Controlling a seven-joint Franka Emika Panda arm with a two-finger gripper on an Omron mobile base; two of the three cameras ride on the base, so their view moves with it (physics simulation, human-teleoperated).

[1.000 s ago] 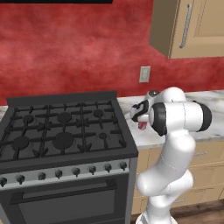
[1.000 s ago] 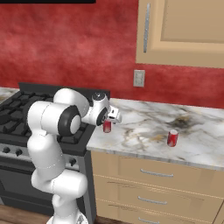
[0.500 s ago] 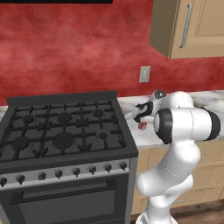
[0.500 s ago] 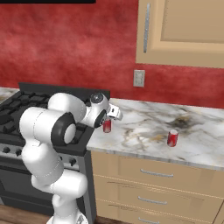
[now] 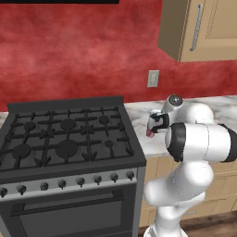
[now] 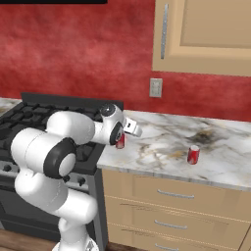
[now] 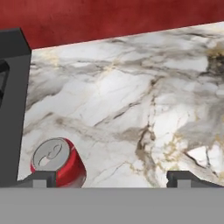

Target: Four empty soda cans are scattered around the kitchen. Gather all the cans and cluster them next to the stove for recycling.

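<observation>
My gripper (image 7: 111, 178) is spread wide now and pinches nothing. In the hand view one red soda can (image 7: 58, 163) stands upright on the marble counter (image 7: 131, 100), just beside the black side of the stove (image 7: 11, 109); it sits near my left finger tip, not between the two tips. Compared with a second ago, my hand has drawn back and a little up from this can, and the jaws have opened the last small bit, so I judge the can is released and left at its place next to the stove.

In the right base view the same can (image 6: 120, 141) is partly hidden behind my wrist, at the stove edge (image 6: 29, 105). A second red can (image 6: 193, 154) stands well apart, further right on the counter (image 6: 162, 147). That one is not yet in the cluster, so I think it is a good next target. I see only these two cans; the others must be fetched from elsewhere.
</observation>
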